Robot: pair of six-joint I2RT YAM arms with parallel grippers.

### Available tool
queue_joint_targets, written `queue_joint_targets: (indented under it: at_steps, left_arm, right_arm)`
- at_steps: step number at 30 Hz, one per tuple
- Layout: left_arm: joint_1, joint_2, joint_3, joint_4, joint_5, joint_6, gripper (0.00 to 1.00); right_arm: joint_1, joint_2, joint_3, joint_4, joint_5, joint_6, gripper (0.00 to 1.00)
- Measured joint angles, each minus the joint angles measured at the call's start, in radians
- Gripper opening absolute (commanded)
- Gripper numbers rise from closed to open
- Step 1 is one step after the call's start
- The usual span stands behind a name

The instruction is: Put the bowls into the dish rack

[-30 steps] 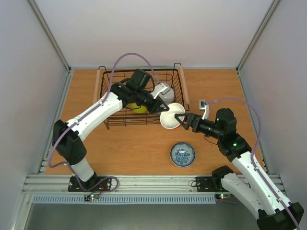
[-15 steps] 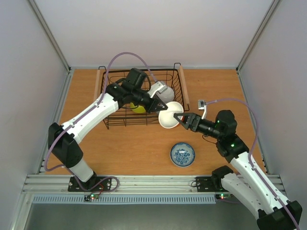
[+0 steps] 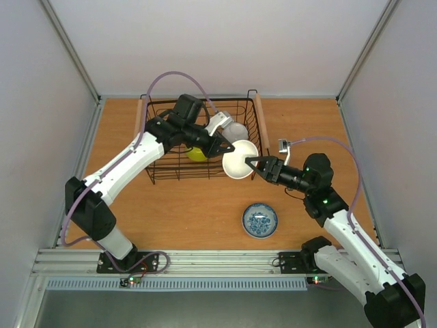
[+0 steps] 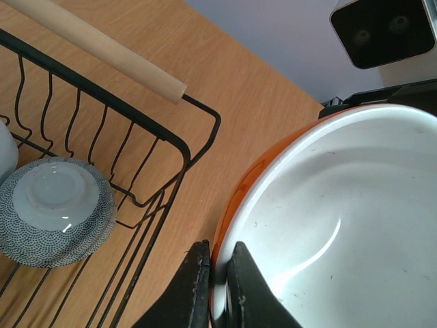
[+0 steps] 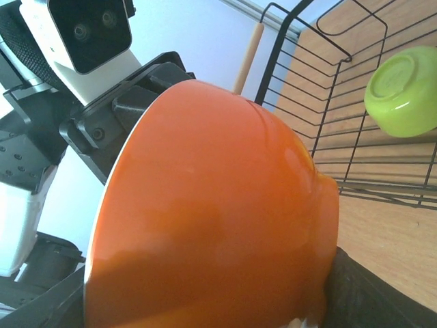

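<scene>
Left gripper [image 3: 222, 152] is pinched shut on the rim of the orange bowl [image 3: 240, 161], holding it tilted just outside the near right corner of the dish rack [image 3: 171, 174]. Right gripper [image 3: 255, 164] straddles the bowl's right side, jaws wide; whether it grips cannot be told. Nearer, the blue-patterned bowl [image 3: 260, 220] lies on the table [image 3: 191, 212].

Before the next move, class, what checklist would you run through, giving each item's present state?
1. Left gripper shut on the orange bowl rim: ok.
2. Right gripper firmly holding that bowl: cannot tell.
3. Orange bowl over the dish rack: not ok, beside its corner.
4. Free room in the rack beside the grey speckled bowl and yellow-green bowl: ok.
5. Blue-patterned bowl loaded: not ok, on the table.
</scene>
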Motion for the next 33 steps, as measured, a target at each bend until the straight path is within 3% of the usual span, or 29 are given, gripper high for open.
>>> queue_joint_targets:
  at_steps: [3,4,5,7,10,12,18,22,28,33]
  left_arm:
    - [0.003,-0.003,-0.003,0.001,-0.008,0.0,0.01]
    - [0.003,-0.006,-0.007,0.001,-0.011,0.0,0.09]
    - [0.003,-0.011,-0.014,0.003,-0.016,0.0,0.33]
    - [0.003,-0.037,-0.04,0.014,-0.031,-0.002,0.67]
    - [-0.006,-0.059,-0.057,0.033,-0.066,0.002,0.88]
    - [-0.013,-0.093,-0.085,0.051,-0.111,0.003,0.97]
    - [-0.014,-0.172,-0.11,0.085,-0.281,0.017,0.99]
    - [-0.014,-0.22,-0.112,0.101,-0.479,0.056,0.99]
    - [0.027,-0.312,-0.142,0.142,-0.745,0.153,0.99]
    - [0.122,-0.38,-0.175,0.15,-0.798,0.189,0.99]
  right_arm:
    - [-0.001,0.014,0.0,0.015,-0.005,0.003,0.01]
    - [0.0,0.017,0.001,0.014,-0.006,0.002,0.01]
    - [0.0,0.021,0.004,0.01,-0.011,-0.002,0.01]
    - [0.0,0.033,0.023,-0.016,-0.021,-0.019,0.01]
    - [0.003,0.06,0.09,-0.074,-0.029,-0.067,0.01]
    - [0.005,0.081,0.148,-0.117,-0.03,-0.103,0.01]
    - [0.005,0.209,0.332,-0.238,-0.024,-0.202,0.01]
    - [0.012,0.349,0.491,-0.408,0.024,-0.3,0.01]
    - [0.126,0.641,0.859,-0.747,0.249,-0.507,0.01]
    - [0.241,0.891,1.152,-0.965,0.467,-0.646,0.01]
